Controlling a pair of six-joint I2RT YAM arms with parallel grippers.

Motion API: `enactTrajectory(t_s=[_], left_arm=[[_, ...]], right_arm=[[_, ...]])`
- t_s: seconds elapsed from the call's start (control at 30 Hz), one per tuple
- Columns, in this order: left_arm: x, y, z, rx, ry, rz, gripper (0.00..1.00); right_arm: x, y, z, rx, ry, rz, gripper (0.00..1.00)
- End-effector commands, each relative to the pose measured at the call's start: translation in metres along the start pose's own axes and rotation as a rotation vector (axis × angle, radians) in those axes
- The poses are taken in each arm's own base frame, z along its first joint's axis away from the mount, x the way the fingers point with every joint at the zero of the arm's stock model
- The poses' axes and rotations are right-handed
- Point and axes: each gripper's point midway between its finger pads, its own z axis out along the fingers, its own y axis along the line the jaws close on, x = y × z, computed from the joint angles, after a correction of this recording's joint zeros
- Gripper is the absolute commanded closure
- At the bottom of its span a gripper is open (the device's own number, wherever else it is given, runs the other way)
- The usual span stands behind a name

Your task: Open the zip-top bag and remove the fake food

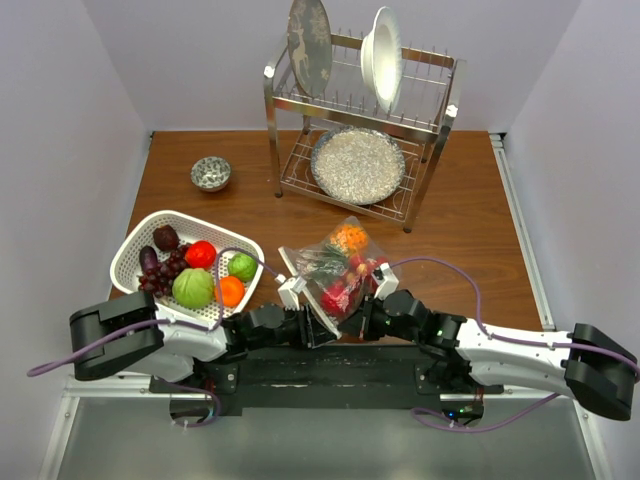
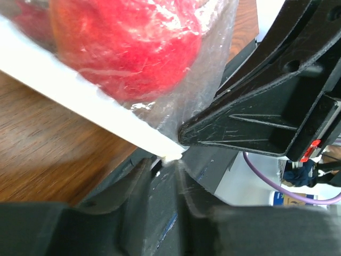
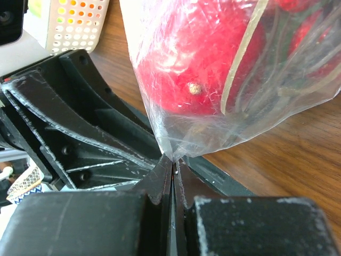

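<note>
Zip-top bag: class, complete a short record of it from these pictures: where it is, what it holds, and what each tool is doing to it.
position: zip-top bag between the two tools, right of the basket
contents: fake food, not yet taken out
left tool: at the end of the white strip; grip unclear
right tool: shut on the bag's corner

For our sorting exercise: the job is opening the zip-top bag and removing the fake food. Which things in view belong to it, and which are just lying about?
Belong: zip-top bag, fake food inside it, left pincer, right pincer.
Lying about: white basket with its loose fruit, dish rack, plates on it, small bowl.
</note>
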Motion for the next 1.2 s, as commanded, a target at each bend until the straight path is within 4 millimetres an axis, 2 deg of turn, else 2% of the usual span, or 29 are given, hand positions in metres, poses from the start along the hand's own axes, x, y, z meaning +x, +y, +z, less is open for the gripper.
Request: enactTrajectory(t_s=[0.0,0.17,0.53,0.8,1.0,1.03,1.1,1.17], left_arm=[[-0.013,-0.028,0.007,0.084,-0.042,-0.004,0.76],[-0.017,-0.025,0.007,0.066,-0.066,-0.045,0.85],[-0.032,-0.009,-0.001,0.006,-0.134,-0.078,0.85],[-0.052,0.007,-0.009,-0.046,-0.184,-0.074,0.85],[-0.079,0.025,-0.022,-0.117,-0.248,-0.059,0.85],[-0.088,0.023,-0.025,-0.115,-0.273,-0.046,0.85],[-0.089,0.022,-0.026,-0.124,-0.266,-0.025,0.85],[-0.087,0.011,-0.024,-0.090,-0.235,0.015,0.83]], right_arm=[[-0.014,0.017,-0.001,-0.035,-0.045,0.003,1.00],[-0.006,0.021,-0.001,-0.050,0.003,-0.022,1.00],[0.009,0.012,-0.003,-0.038,0.078,-0.083,1.00],[0.010,0.008,-0.009,-0.034,0.072,-0.083,1.00],[0.008,0.007,-0.013,-0.032,0.060,-0.085,1.00],[0.007,0.006,-0.014,-0.028,0.056,-0.082,1.00],[0.005,0.007,-0.016,-0.027,0.046,-0.081,1.00],[0.001,0.011,-0.016,-0.027,0.038,-0.084,1.00]])
